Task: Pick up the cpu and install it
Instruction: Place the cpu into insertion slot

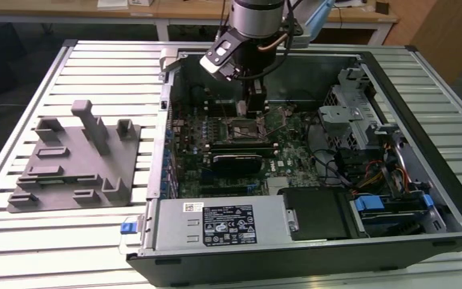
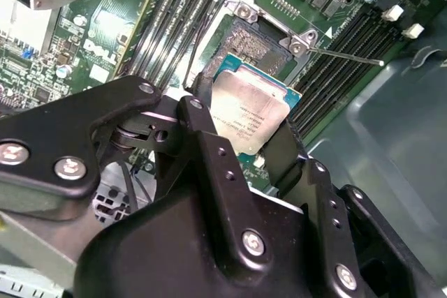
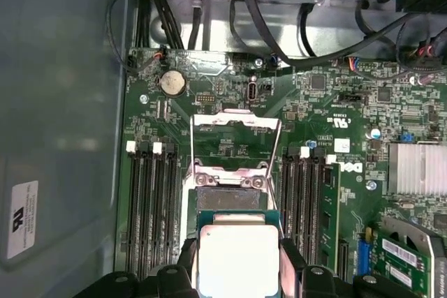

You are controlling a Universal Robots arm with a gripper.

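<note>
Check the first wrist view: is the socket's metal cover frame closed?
No, the cover frame lies flipped open beyond the bare socket, while the tool holds the cpu.

- The tabletop (image 1: 79,66) is made of long silver metal strips with thin lines between them.
- A light wooden desk (image 1: 183,11) with white legs stands far behind it.
- The floor (image 1: 30,36) is dark.
- A brown wooden board (image 1: 447,30) stands at the exterior view's right.

1. My gripper (image 2: 246,122) is matte black.
2. The cpu (image 3: 239,259) is silvery-grey on top, rimmed green.
3. The circuit board (image 3: 230,148) is dark green.
4. The tray (image 1: 62,174) is plain grey.
5. The table (image 1: 94,72) is pale, striped with ribs.
</note>
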